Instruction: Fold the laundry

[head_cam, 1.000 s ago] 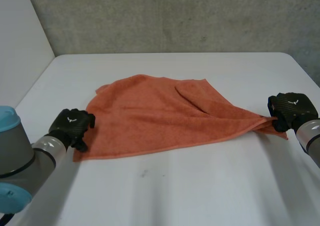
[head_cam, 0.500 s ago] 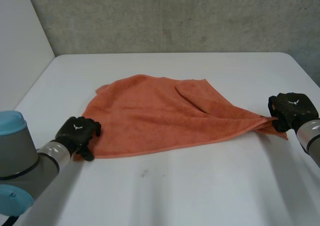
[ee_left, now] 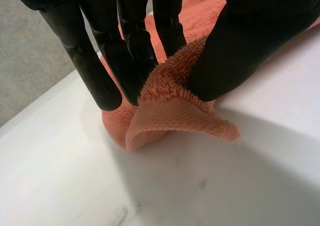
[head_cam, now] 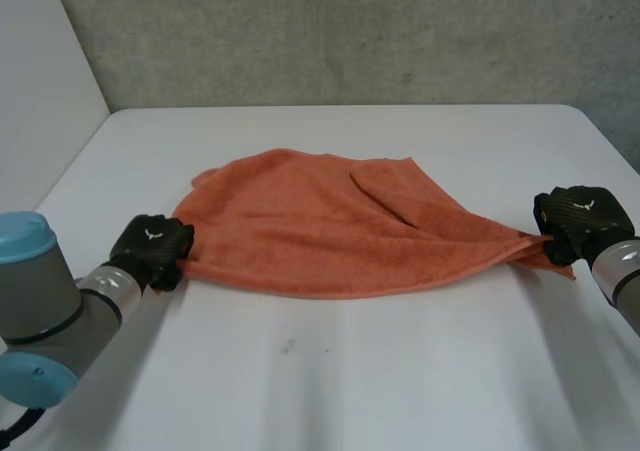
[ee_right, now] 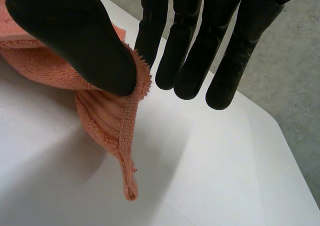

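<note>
Fingers and thumb of the left hand pinch one corner of the orange towel; the right hand pinches the opposite corner likewise. Between them the towel lies stretched on the white table. No proper fold seems made yet; all folding is left.

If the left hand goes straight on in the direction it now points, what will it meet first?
Probably the orange terry towel itself: the left hand pinches its near corner and points across the cloth. Its fingers also tilt toward the white table, so depth is uncertain.
</note>
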Robot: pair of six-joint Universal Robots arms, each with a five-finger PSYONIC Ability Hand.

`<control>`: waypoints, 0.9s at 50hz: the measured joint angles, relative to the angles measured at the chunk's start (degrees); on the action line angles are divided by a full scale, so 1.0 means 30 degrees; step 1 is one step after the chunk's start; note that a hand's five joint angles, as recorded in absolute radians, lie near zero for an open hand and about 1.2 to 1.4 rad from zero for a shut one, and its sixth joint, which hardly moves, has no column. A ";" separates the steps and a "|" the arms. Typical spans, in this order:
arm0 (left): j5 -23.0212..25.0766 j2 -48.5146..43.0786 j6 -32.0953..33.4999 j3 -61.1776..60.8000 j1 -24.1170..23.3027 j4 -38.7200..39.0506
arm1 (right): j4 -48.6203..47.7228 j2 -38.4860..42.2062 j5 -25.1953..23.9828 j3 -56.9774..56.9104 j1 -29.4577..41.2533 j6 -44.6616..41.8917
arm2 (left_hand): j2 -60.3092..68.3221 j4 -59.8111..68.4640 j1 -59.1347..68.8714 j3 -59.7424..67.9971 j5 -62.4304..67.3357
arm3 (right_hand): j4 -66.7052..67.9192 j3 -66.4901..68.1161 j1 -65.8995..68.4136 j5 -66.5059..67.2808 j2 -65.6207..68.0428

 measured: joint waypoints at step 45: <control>-0.0501 0.2098 0.4290 0.2653 0.1270 -0.8448 | 1.4297 0.0308 0.2533 -0.6325 0.2536 -0.9488 | 0.0369 0.0333 0.0002 0.0420 0.0008 | 0.0000 0.0000 0.0000 0.0000 0.0000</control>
